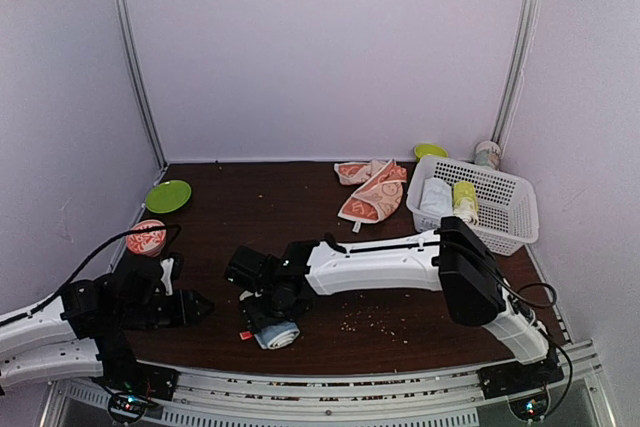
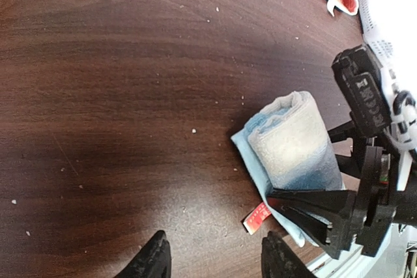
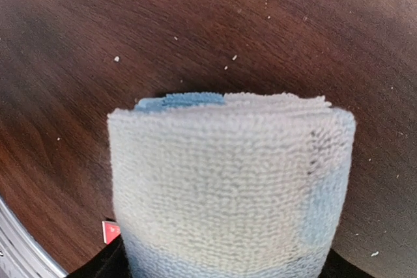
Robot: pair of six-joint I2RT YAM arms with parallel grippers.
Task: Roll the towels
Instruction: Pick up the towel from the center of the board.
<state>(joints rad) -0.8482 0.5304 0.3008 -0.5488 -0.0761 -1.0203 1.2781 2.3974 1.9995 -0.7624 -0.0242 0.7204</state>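
One towel looks rolled, the other isn't yet. The blue towel (image 2: 296,141) sits as a tight roll on the table (image 1: 250,207), close to the near edge. It lies flat on its side. As far as the top view shows, its long axis runs more or less front to back, a bit skewed. The layered end points away from the right jaws. A loose flap with a red tag (image 2: 256,217) pokes out from under it on the side facing the left jaws.

Right jaws straddle the other end of the roll, one on each side. Honestly can't tell from any view whether they're squeezing it or just sitting slack beside it. Left jaws are spread with nothing between them, near the roll on its left but apart from it.

Best read: this is the tail end of rolling the blue one. The next move calls for the right jaws to close on it straight and gentle so the roll doesn't get dragged or spring open. That flap looks like the weak spot.

After that it's the orange towel (image 1: 372,195), a crumpled heap at the far side, just beside the basket (image 1: 510,217). It's too bunched up to have a real long axis. It probably needs spreading flat first, likely with both arms, before any rolling.
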